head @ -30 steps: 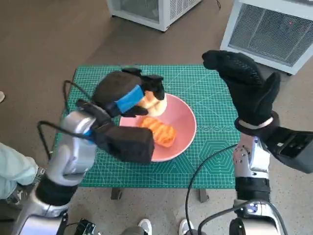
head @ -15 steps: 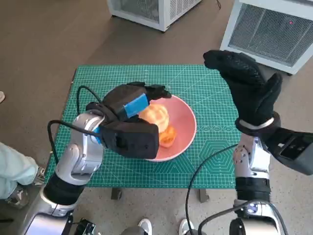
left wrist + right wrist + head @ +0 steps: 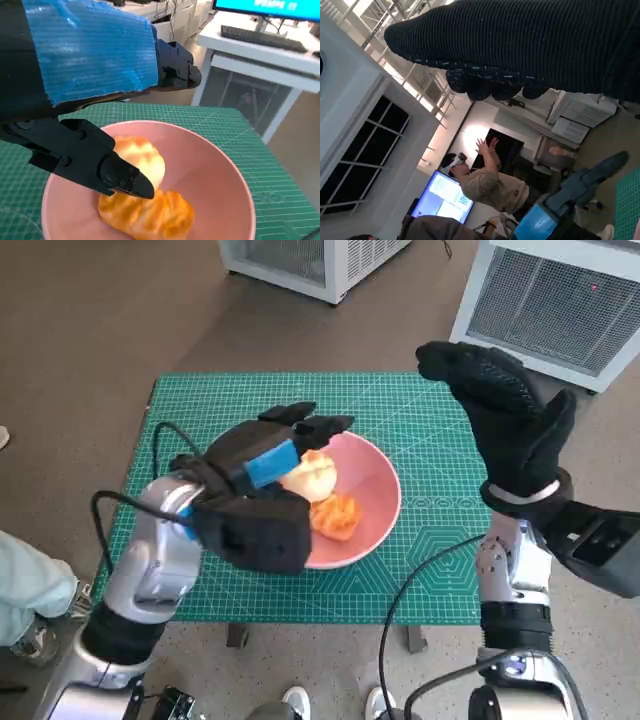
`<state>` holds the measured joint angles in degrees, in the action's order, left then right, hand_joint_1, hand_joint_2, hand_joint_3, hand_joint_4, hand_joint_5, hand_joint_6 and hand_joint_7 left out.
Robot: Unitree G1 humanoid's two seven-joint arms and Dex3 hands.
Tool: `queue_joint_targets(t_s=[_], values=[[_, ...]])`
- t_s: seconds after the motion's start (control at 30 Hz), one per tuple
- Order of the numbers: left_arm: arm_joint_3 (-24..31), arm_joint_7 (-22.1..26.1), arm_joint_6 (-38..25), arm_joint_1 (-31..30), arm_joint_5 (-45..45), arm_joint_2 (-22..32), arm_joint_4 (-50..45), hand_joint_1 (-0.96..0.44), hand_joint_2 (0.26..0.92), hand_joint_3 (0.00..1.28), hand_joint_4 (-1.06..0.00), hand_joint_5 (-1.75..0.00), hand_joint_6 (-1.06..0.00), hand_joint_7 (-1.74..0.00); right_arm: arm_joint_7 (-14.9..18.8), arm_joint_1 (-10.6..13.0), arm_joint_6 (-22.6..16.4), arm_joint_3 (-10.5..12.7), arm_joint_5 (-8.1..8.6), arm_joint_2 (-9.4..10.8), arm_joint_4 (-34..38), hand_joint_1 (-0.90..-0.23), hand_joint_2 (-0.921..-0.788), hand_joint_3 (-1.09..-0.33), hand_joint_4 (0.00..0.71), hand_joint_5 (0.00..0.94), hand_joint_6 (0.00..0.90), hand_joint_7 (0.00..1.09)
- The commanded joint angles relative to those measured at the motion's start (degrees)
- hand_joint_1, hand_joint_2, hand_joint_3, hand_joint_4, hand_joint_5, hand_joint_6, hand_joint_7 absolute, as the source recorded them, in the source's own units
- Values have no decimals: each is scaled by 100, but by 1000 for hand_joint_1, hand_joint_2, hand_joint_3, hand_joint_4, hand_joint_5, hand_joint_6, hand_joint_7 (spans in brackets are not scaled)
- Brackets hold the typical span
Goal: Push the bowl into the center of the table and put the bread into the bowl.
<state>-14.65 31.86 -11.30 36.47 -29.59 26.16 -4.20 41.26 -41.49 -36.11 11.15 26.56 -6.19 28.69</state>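
- Your left hand (image 3: 268, 462) hovers over the pink bowl (image 3: 378, 490) mid-frame, fingers spread, holding nothing.
- Both bread rolls (image 3: 142, 200) lie inside (soft, light; cup their sides gently).
- Your right hand (image 3: 505, 420), upper right, is raised with fingers together.

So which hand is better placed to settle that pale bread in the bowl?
Left. The left hand is right over the pink bowl, its fingers at the pale bread; the right hand is raised off to the side.

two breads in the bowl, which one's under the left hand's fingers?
The pale round bun, beneath the left hand; the orange ridged bread lies beside it in the pink bowl.
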Motion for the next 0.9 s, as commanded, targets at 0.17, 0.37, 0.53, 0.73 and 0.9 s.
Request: queue_joint_targets(t_s=[0.17,0.37,0.53,0.73,0.9], values=[[1000,71,95,-171,1348,-32,-473,-356,878,10,-10,-3,-143,-19,-48,30,144,-20,-32,-16,-2,-762,-921,-800,118,92,-1,602],[1916,-317,822,-321,2745,-500,-401,-404,908,36,-19,-6,-141,-20,-197,0,293,-59,-95,-31,-205,-761,-921,-803,116,92,-1,609],[2442,-825,1822,-436,3545,-1027,-164,-508,919,154,-60,-25,-184,-54,-461,-43,338,-123,-314,-54,-406,-763,-921,-805,117,94,-1,610],[2741,-1184,2689,-635,4028,-1386,66,-648,921,347,-112,-40,-225,-89,-872,-98,314,-172,-778,-159,-562,-736,-921,-874,129,97,-1,607],[2793,-1312,2902,-760,4169,-1400,-2,-671,921,462,-124,-37,-223,-98,-1121,-134,362,-203,-1021,-237,-678,-722,-921,-914,141,97,-1,593]])
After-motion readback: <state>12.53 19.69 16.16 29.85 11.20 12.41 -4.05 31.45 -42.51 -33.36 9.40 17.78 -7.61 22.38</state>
